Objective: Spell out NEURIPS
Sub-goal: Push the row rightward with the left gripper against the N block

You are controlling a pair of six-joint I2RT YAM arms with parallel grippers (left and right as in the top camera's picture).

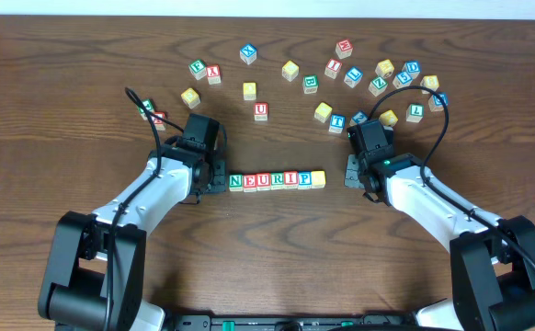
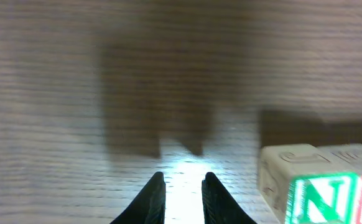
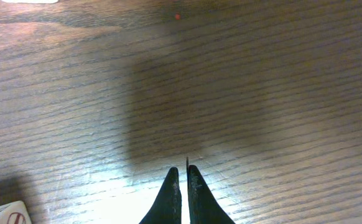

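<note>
Left claw (image 2: 183, 178) hangs slightly parted beside the half-cropped green N (image 2: 323, 198).

Both arms reach forward from the near side, elbows bent, forearms angling inward.
- left gripper (image 2: 182, 190): low, pointing down; jaws slightly parted, a narrow gap between the tips, nothing in it.
- right gripper (image 3: 182, 177): low, pointing down; jaws pressed together, empty.
- The two grippers are well apart.

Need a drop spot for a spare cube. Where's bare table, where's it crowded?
Bare: table in front of the letter row, between left arm and right arm; also the far-left corner. Crowded: loose cubes along the far side, densest far right.
</note>
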